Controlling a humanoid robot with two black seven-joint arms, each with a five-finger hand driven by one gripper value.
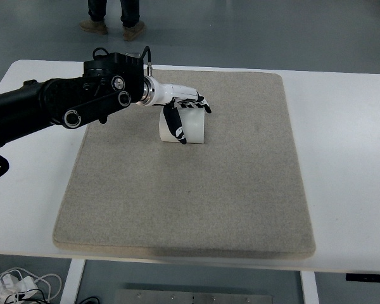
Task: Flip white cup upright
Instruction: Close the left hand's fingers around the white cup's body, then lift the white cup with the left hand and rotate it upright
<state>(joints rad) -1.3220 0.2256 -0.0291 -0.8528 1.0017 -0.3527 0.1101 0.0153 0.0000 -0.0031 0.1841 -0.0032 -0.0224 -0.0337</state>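
A white cup (pixel 191 126) lies on its side on the grey mat (pixel 190 183), near its far middle. My left arm reaches in from the left edge, black with a white wrist. Its left hand (pixel 185 114) wraps the cup from above and from the left side, thumb down the near face and fingers over the top edge. Neither end of the cup faces up. The right arm does not show.
The mat lies on a white table (pixel 348 158). A person's legs and shoes (pixel 114 19) stand on the floor beyond the table's far edge. Cables (pixel 19 285) lie on the floor at the bottom left.
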